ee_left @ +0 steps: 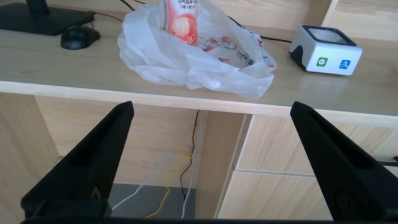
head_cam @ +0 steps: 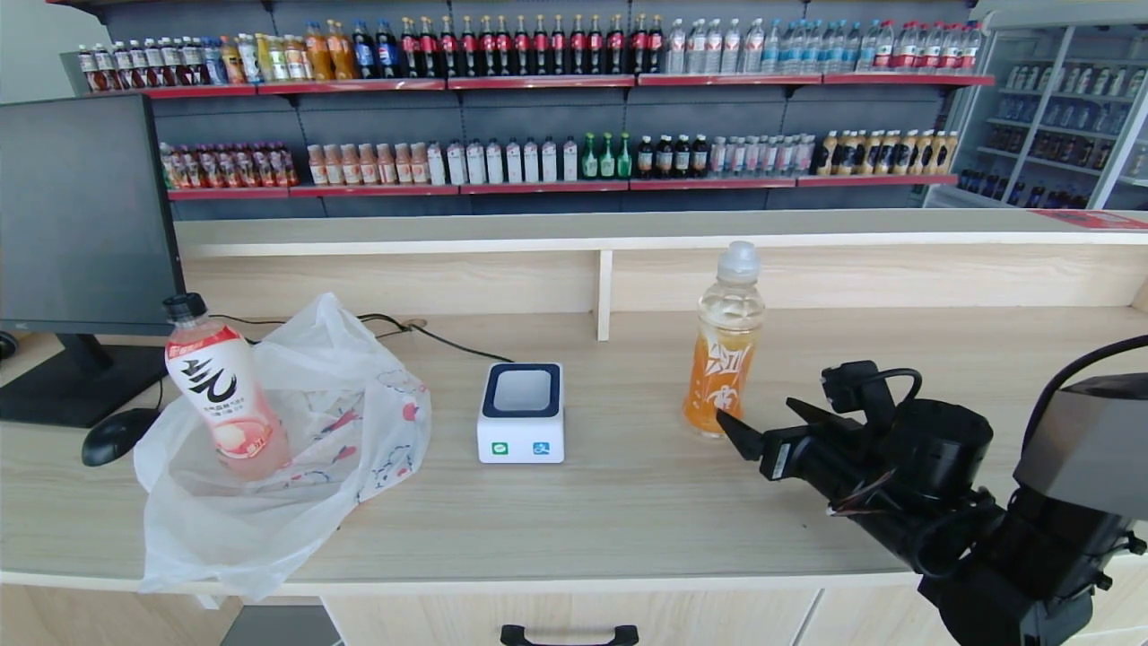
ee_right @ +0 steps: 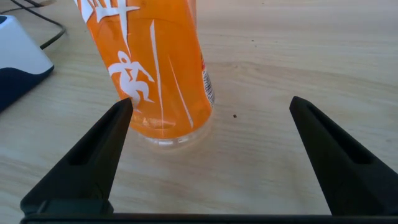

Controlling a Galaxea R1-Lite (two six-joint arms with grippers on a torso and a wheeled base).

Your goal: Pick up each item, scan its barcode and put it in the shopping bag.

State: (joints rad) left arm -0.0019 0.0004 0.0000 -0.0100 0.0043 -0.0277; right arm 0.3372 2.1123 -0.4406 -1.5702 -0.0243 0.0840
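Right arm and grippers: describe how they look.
Right arm: black, rounded joints, a grey housing, a looping black cable, thin coloured wires at the wrist. Right gripper carries a white label. Both it and the left gripper have black, tapered wedge fingers.

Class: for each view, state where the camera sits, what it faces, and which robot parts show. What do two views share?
Head view: on the head, looking down over the counter; the right gripper shows, open.
Left wrist view: before the counter's edge, facing the shopping bag; left gripper open.
Right wrist view: low over the counter, facing the orange bottle; right gripper open.
Shared: head and right wrist views both show the orange bottle.
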